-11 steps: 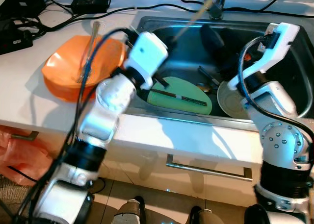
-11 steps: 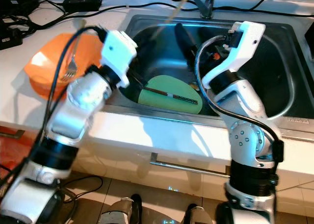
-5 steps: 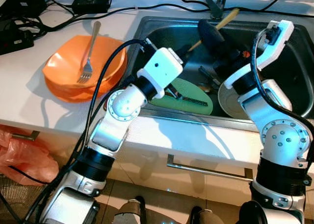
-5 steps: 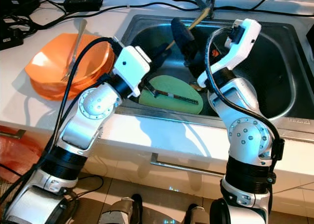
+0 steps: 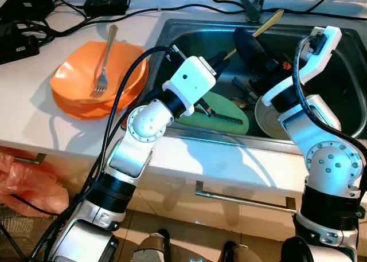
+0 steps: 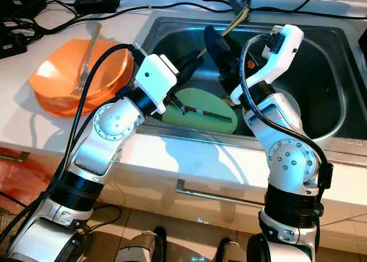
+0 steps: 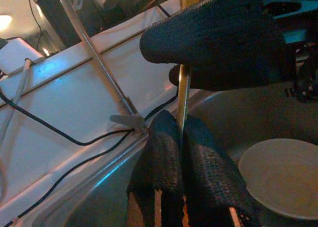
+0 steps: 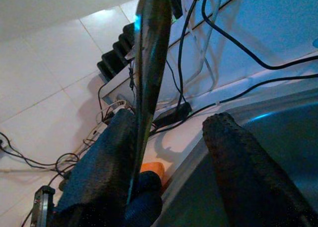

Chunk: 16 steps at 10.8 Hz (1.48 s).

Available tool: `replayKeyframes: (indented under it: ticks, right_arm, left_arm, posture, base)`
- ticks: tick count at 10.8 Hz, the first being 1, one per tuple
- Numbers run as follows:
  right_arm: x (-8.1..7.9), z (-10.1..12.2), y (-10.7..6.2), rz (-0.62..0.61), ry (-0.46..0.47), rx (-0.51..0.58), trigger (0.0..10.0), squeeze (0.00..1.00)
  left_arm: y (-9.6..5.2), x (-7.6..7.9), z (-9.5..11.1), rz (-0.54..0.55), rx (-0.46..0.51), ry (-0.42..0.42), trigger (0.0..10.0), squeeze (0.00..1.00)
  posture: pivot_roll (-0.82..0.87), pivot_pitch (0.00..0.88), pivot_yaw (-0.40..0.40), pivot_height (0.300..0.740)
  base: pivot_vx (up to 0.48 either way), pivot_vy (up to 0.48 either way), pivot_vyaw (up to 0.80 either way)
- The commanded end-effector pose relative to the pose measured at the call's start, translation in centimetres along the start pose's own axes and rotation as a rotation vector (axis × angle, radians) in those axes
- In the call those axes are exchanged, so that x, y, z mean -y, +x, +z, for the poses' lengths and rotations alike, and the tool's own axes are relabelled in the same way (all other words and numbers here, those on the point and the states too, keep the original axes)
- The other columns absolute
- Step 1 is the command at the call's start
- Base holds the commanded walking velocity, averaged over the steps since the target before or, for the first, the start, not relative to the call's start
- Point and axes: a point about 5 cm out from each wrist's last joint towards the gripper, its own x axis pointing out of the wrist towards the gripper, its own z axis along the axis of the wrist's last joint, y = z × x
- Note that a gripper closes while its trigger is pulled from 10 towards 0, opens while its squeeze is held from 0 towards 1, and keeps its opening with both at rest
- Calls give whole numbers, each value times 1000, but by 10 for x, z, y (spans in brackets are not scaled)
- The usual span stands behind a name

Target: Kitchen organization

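Right eye view: unreadable red logo (image 6: 250,54).

The white counter (image 5: 34,110) carries an orange plate (image 5: 80,90) with a fork (image 5: 103,61) on it, and black cables (image 5: 69,10).

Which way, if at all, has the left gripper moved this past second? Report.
Yes. The left gripper has moved away from the orange plate, farther out over the sink.
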Motion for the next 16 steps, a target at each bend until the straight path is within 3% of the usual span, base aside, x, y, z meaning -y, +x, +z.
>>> replayKeyframes:
  ticks: [1,11,13,15,16]
  right_arm:
    - [-1,-2,-2,1,1,-12,0,0]
    - [-1,-8,-1,5,28,-36,0,0]
    - [0,-8,-2,-2,30,-34,0,0]
    - [1,-8,-2,-6,29,-32,0,0]
    - [1,-8,-2,-7,29,-31,0,0]
  left_arm:
    - [-1,1,5,-9,27,15,0,0]
    - [-1,19,7,-93,40,-20,0,0]
    - [-1,15,6,-70,38,-12,0,0]
    - [-1,11,5,-49,30,4,4784,0]
    - [-1,11,5,-46,23,2,10000,0]
  posture:
    - [84,198,94,740]
    - [86,197,94,740]
    - [84,197,98,740]
    - [84,195,96,740]
    - [84,195,96,740]
  base:
    - [0,0,0]
    - [0,0,0]
    - [0,0,0]
    - [0,0,0]
    - [0,0,0]
